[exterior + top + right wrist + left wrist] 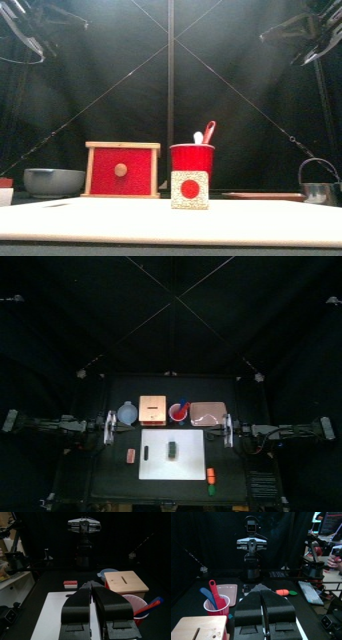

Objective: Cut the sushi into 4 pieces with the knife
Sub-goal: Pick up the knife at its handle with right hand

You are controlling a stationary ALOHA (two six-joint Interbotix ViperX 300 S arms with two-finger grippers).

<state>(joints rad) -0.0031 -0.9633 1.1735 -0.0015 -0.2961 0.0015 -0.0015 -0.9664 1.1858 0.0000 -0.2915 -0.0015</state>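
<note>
Black table [114, 481], white cutting board [190, 463], sushi roll [174, 447] on it

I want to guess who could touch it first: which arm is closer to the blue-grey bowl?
Left. The left gripper rests just beside the blue-grey bowl, a little nearer the front; the right gripper rests on the opposite side, beside the pink tray.

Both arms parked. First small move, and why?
Probably open the right gripper and reach for the red toy knife in the red cup: that gripper and the left gripper are shut and empty, and the sushi roll lies on the white cutting board.
</note>
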